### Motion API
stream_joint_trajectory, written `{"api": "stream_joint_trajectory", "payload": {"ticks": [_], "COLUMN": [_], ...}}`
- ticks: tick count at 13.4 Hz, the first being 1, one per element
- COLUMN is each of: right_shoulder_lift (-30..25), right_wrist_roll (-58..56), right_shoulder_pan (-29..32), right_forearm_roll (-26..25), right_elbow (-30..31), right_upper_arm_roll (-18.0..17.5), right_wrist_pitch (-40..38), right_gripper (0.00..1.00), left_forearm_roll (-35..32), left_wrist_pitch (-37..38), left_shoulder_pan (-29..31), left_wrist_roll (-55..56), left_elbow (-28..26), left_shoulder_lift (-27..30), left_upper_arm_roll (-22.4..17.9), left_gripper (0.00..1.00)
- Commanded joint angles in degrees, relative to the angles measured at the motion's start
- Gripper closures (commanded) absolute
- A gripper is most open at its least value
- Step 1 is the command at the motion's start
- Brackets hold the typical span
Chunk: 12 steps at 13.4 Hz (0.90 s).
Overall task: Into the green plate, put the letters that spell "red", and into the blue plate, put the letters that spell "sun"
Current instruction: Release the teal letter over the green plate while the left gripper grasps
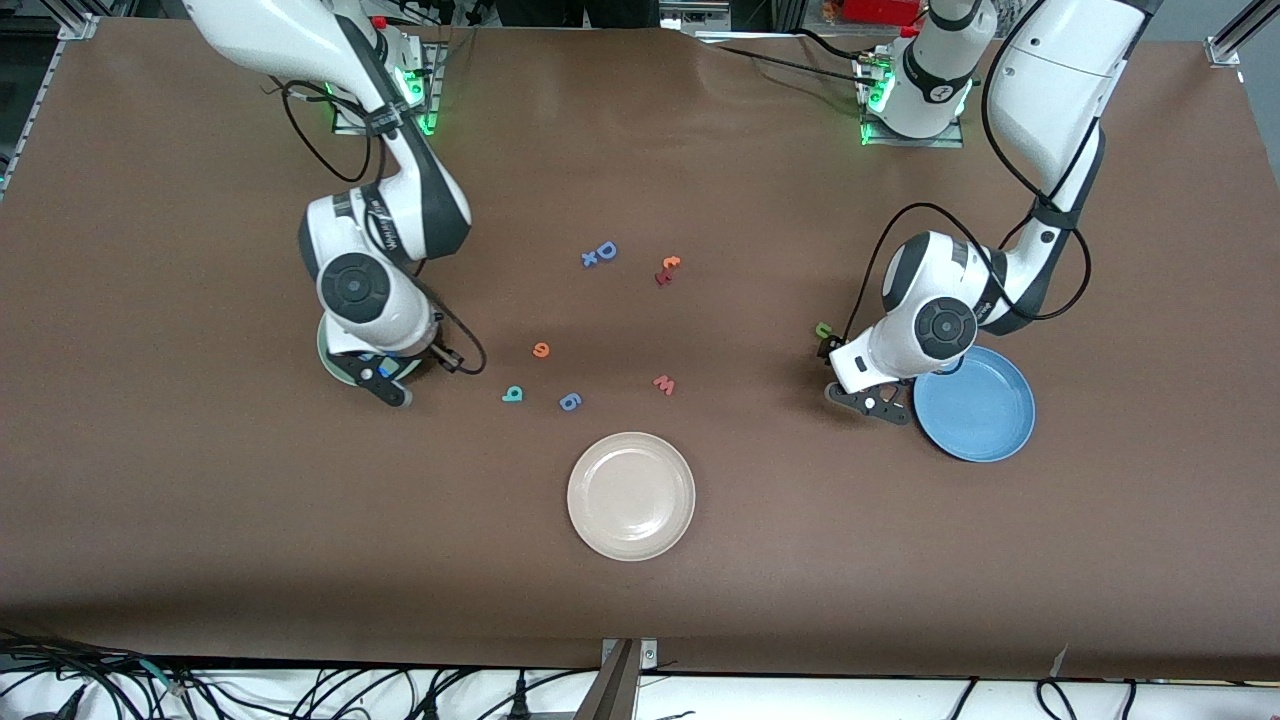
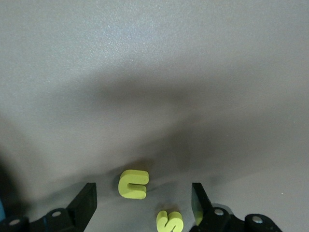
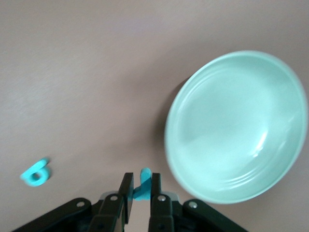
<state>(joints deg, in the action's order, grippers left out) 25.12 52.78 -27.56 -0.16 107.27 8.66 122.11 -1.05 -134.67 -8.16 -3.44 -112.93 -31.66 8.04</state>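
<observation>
My right gripper (image 3: 140, 189) (image 1: 385, 374) is shut on a small teal letter (image 3: 143, 185), just outside the rim of the green plate (image 3: 231, 125). In the front view that arm's wrist covers most of the green plate (image 1: 324, 352). The teal "d" (image 1: 513, 394) (image 3: 35, 174) and orange "e" (image 1: 541, 349) lie mid-table. My left gripper (image 2: 142, 205) (image 1: 838, 368) is open and low over the table beside the blue plate (image 1: 985, 415). A yellow "u" (image 2: 133, 184) and a yellow "s" (image 2: 169, 221) lie between its fingers (image 2: 84, 203). A yellow-green letter (image 1: 823, 329) shows by that hand.
A beige-white plate (image 1: 631, 495) sits nearest the front camera. A blue "g" (image 1: 570, 401) lies beside the teal "d", with a pink "w" (image 1: 664, 384) toward the left arm's end. Farther off lie a blue "D" and "x" (image 1: 600, 253) and an orange and red pair of letters (image 1: 668, 268).
</observation>
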Motion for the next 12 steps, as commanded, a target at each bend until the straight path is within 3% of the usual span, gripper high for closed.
{"api": "stream_joint_trajectory", "payload": {"ticks": [1, 8, 10, 12], "right_shoulder_lift": [-1.56, -0.51, 0.1, 0.28], "right_wrist_roll": [-7.14, -15.69, -15.69, -15.69], "right_shoulder_pan": [0.13, 3.91, 4.0, 4.0], "right_forearm_roll": [0.77, 5.08, 5.17, 5.26], "right_elbow": [3.55, 11.99, 11.99, 11.91], "right_upper_arm_roll": [3.02, 3.38, 3.38, 3.38], "right_wrist_pitch": [0.58, 11.21, 11.4, 11.4], "right_gripper": [0.94, 0.93, 0.86, 0.27], "left_forearm_roll": [-1.5, -1.5, -1.5, -1.5], "left_wrist_pitch": [-0.85, -4.63, -4.63, -4.63], "left_shoulder_pan": [-0.55, -0.55, -0.55, -0.55], "left_wrist_roll": [0.89, 0.89, 0.71, 0.71], "left_elbow": [-0.44, -3.26, -3.26, -3.26], "left_shoulder_lift": [0.11, -0.15, -0.15, -0.07], "left_upper_arm_roll": [-0.57, -0.57, -0.92, -0.92], "left_gripper": [0.17, 0.18, 0.19, 0.34]}}
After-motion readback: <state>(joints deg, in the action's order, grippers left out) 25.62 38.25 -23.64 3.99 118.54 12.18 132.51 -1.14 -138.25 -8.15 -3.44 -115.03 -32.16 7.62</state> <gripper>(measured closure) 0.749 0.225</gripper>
